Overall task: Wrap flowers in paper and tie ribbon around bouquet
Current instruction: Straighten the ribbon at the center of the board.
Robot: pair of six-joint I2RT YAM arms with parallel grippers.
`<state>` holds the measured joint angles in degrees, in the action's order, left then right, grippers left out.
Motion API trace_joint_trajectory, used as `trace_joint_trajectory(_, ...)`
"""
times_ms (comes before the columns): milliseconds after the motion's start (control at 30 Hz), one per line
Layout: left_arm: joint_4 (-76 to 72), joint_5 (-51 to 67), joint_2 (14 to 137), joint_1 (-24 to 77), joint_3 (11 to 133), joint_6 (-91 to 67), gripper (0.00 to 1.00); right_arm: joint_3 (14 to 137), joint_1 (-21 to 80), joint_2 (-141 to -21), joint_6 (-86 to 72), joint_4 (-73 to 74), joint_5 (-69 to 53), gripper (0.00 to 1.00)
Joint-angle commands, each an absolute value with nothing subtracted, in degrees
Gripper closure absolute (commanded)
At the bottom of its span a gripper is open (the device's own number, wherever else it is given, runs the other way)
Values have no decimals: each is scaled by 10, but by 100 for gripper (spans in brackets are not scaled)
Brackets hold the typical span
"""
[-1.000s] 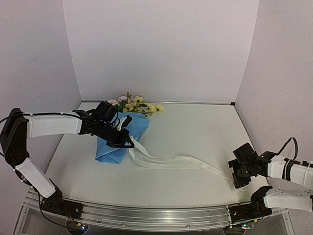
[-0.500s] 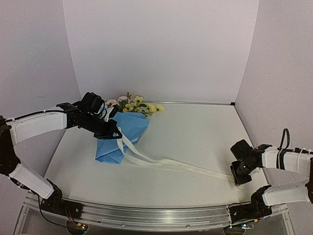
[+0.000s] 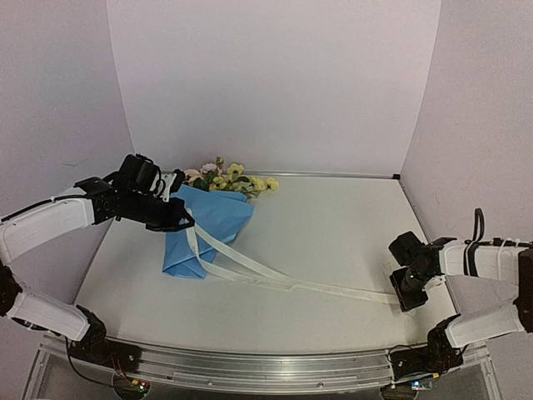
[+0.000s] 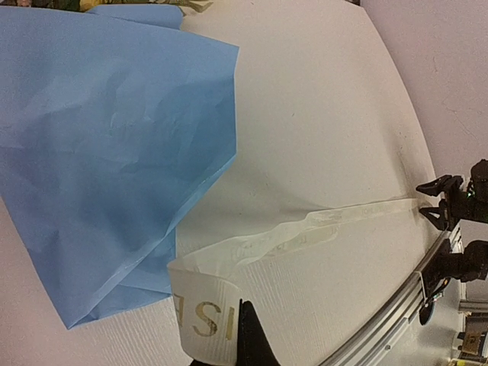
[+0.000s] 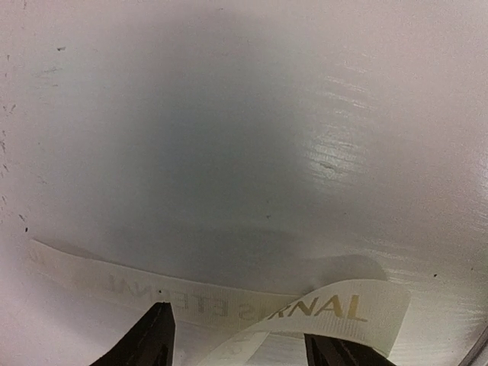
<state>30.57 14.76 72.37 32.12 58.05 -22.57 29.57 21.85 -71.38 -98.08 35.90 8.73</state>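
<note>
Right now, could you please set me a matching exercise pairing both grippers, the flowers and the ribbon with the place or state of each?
Things:
1. left gripper
2. right gripper
3. flowers
4. ribbon

Places or states:
A. stretched across the table from left to right
B. open, straddling the ribbon near its end
C. shut on the ribbon, beside the blue paper
D. sticking out of the blue paper at the far side of the table

Pairs: 1-C, 2-B, 3-D, 4-A.
</note>
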Motion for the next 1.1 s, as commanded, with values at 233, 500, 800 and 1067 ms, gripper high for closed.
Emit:
trace_joint_trajectory(233,323,60,663,311,576,-227,100,309,212,-727,-976,382,112,67)
trace_joint_trajectory(500,322,-20,625,310,583,-192,100,461,211,-718,-866,420,201,100)
trace_joint_trajectory(800,247,-253,561,309,636,-67,100,767,241,-731,-684,466,241,100)
trace_joint_trajectory(1067,114,-309,558,309,678,97,100,877,276,-791,-600,466,231,100)
